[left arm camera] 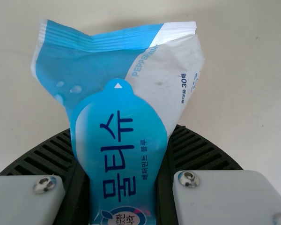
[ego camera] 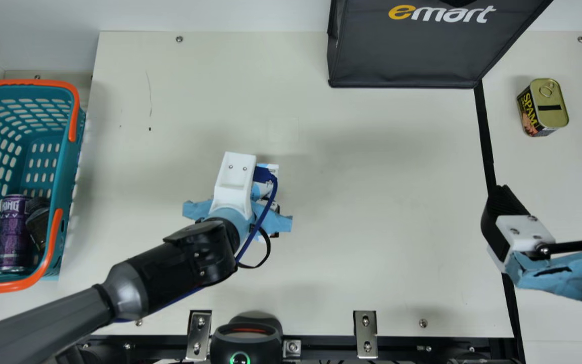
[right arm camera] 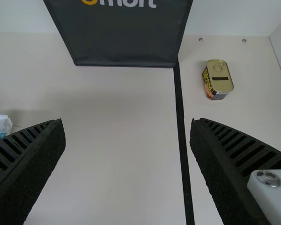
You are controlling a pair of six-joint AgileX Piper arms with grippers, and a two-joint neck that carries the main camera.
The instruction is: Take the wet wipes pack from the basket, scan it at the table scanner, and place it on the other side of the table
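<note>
My left gripper [ego camera: 234,183] is over the table's left-middle part, pointing down, with its fingertips hidden beneath the wrist. The blue and white wet wipes pack [ego camera: 267,188] sticks out beside it. In the left wrist view my left gripper [left arm camera: 124,140] is shut on the wet wipes pack [left arm camera: 118,108], pinching it between both ribbed fingers, printed side toward the camera. Over the dark tape line at the right, my right gripper [ego camera: 551,199] stands open and holds nothing; the right wrist view shows the right gripper [right arm camera: 127,124] with fingers wide apart. The black scanner [ego camera: 246,339] sits at the near edge.
At the far left a teal basket [ego camera: 57,202] with orange handles holds a purple can [ego camera: 13,232] and a dark jar [ego camera: 39,222]. A dark grey bag [ego camera: 407,55] stands at the back. Right of the tape line [ego camera: 484,131] is a Spam can [ego camera: 548,103].
</note>
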